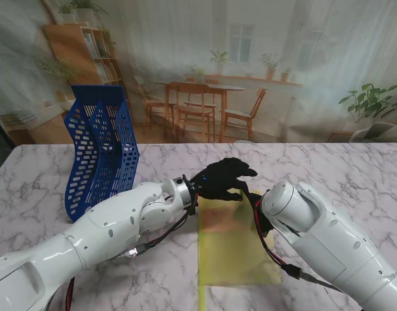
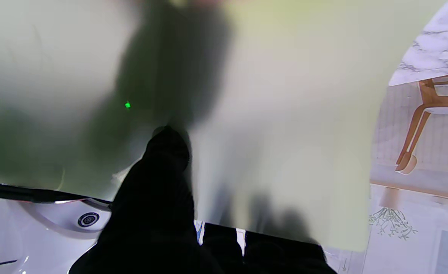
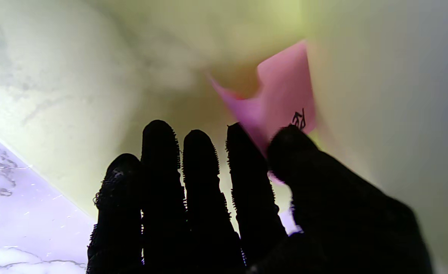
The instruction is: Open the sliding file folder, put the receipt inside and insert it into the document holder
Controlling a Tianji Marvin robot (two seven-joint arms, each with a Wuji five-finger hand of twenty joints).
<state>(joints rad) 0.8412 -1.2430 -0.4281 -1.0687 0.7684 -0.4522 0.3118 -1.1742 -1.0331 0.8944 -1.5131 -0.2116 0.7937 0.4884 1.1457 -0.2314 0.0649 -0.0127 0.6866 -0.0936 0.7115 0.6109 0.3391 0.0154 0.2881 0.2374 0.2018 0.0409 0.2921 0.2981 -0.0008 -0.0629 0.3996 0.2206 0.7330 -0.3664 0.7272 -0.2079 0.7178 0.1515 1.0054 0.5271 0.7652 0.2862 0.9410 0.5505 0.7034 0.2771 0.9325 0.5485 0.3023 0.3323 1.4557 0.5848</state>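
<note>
Nearest, two white arms rising from the bottom corners of the stand view, over the white marbled desk (image 1: 354, 175).

Between them, flat on the desk: translucent yellow-green plastic sliding file folder (image 1: 234, 249), near edge close to me, far end reaching under both hands. Faint pinkish patch showing through its far half.

Just beyond the right forearm: right robot hand (image 3: 247, 198) in a black glove, mostly hidden in the stand view. In the right wrist view, four fingers (image 3: 159, 152) straight and side by side, thumb closed against the index finger, small pink paper receipt (image 3: 281, 99) with a dark scribble pinched between them. Yellow-green sheet on all sides of the receipt, so receipt apparently within the folder's mouth; how deep, impossible to tell.

A little farther, at the folder's far left corner: left robot hand (image 1: 223, 178), black-gloved, fingers spread and curled over the far edge. In the left wrist view, one dark finger (image 2: 163, 163) pressed on the translucent sheet, other fingers beneath its edge, the sheet lifted close to the lens. Looks like a grip on the upper leaf, though blurred.

Farther left, well apart from the folder: blue perforated plastic document holder (image 1: 101, 152), upright on the desk.
</note>
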